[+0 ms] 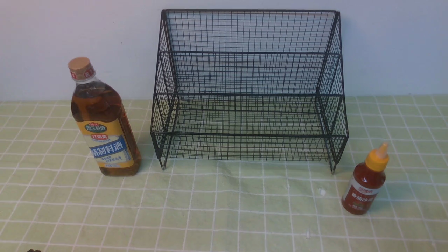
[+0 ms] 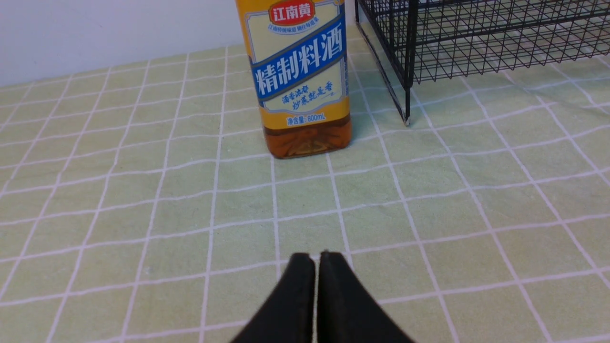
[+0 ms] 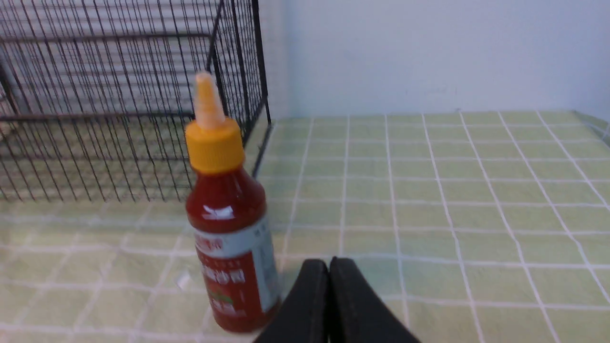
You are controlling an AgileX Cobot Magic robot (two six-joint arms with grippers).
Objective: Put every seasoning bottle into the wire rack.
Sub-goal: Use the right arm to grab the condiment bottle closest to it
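**Tall seasoning bottle** point(image 1: 103, 119): clear body holding amber liquid up to the shoulder. Tan cap. Yellow label with a blue band of white characters. Stands upright on the table, just beside the rack's front left leg without touching it, and outside the rack.

**Small sauce bottle** point(image 1: 365, 182): red body, yellow nozzle cap, white-and-red label. Upright on the table near the rack's front right leg, outside the rack.

**Wire rack** point(image 1: 248, 91): black mesh in two stepped tiers, with a tall grid back and short legs. Stands between the two bottles, against the pale wall point(image 1: 52, 42).

**Table** point(image 1: 224, 210): covered in a pale green cloth crossed by white lines.

**Left end effector** point(image 2: 317, 259): black fingers pressed together, grasping nothing. It faces the tall bottle and is well apart from it.

**Right end effector** point(image 3: 329, 264): clenched likewise, with nothing between the fingers. It is near the small sauce bottle.
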